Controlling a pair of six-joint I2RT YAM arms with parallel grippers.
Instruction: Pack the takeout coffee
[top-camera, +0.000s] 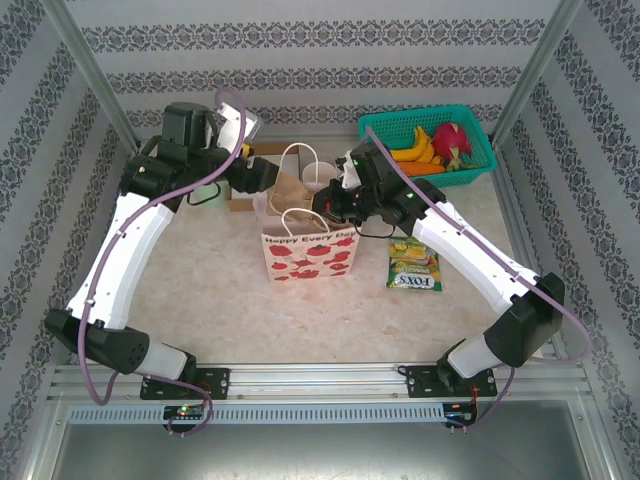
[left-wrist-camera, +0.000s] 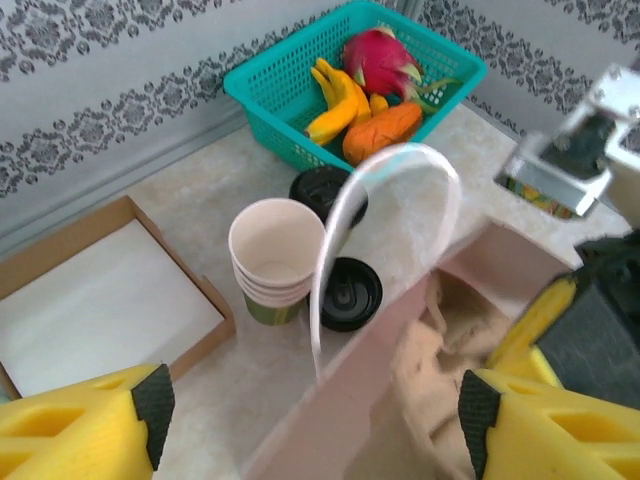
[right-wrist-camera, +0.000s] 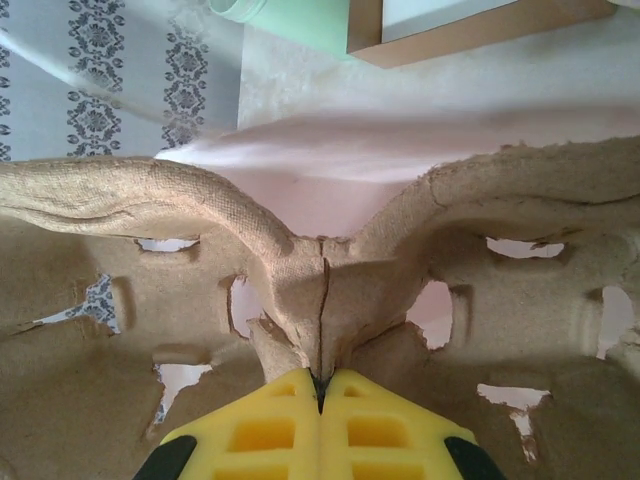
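Note:
Seen from above in the left wrist view, the takeout coffee (left-wrist-camera: 348, 293) shows its black lid and stands on the table beside a stack of lidless cups (left-wrist-camera: 275, 262). A loose black lid lies just in front of it. My left gripper (left-wrist-camera: 315, 415) hangs open above the back edge of the paper bag (top-camera: 308, 255), nothing between its fingers (left-wrist-camera: 150, 400). A brown pulp cup carrier (right-wrist-camera: 330, 290) sits inside the bag. My right gripper (right-wrist-camera: 320, 400) is shut on the carrier's centre ridge. The bag's white handle (left-wrist-camera: 385, 165) arches up in front of the cups.
A teal basket (top-camera: 425, 140) of fruit stands at the back right. A snack packet (top-camera: 413, 268) lies right of the bag. At the back left are a shallow cardboard tray (left-wrist-camera: 90, 300) and a pale mint-green holder (right-wrist-camera: 300, 20).

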